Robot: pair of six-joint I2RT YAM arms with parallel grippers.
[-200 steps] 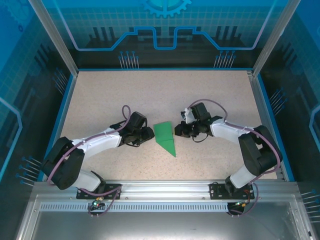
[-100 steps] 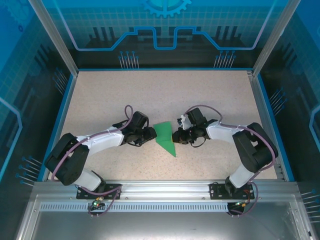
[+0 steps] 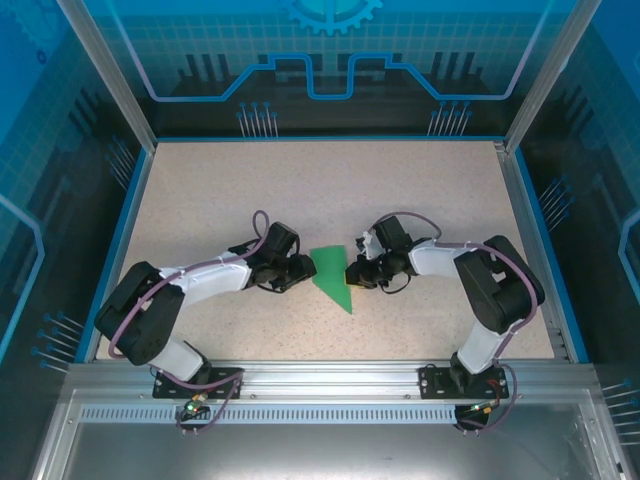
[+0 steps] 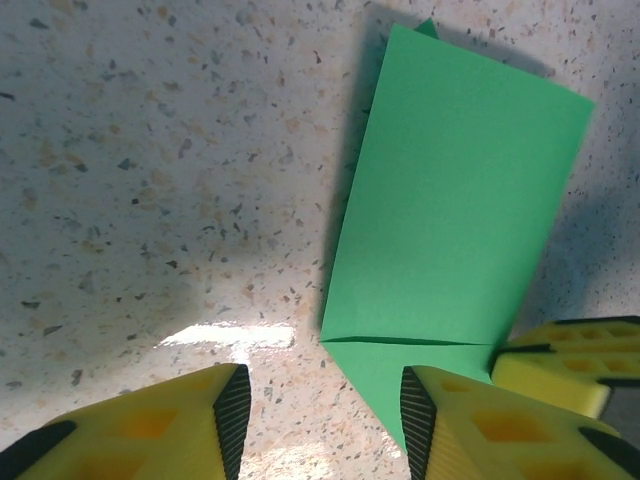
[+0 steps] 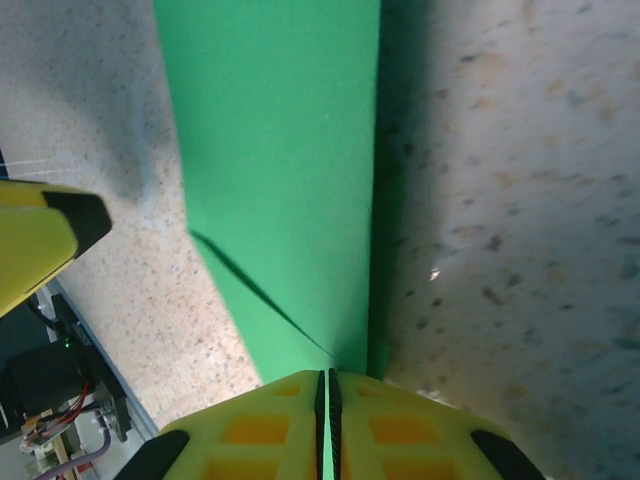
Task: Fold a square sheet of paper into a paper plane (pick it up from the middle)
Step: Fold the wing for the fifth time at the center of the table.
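We see folded green paper (image 3: 331, 276), thin, light, floppy, mid bench (image 3: 300, 190) between both hands; right hand (image 5: 327, 388) clenched on its edge; left hand (image 4: 320, 400) released, beside paper's left edge. We would grip creased edges, gently

Paper (image 4: 450, 200): thin, matt, smooth, sharply creased
Table (image 3: 300, 190): speckled, stone-like, slight sheen
Fingers (image 4: 500, 420): yellow matt plastic
Rail (image 3: 330, 378): brushed metal

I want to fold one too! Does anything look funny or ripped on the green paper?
Nothing looks ripped or out of place. The green paper lies half-folded into a pointed shape on the table. One side lifts slightly where the shut right gripper pinches its edge. The left gripper is open beside it.
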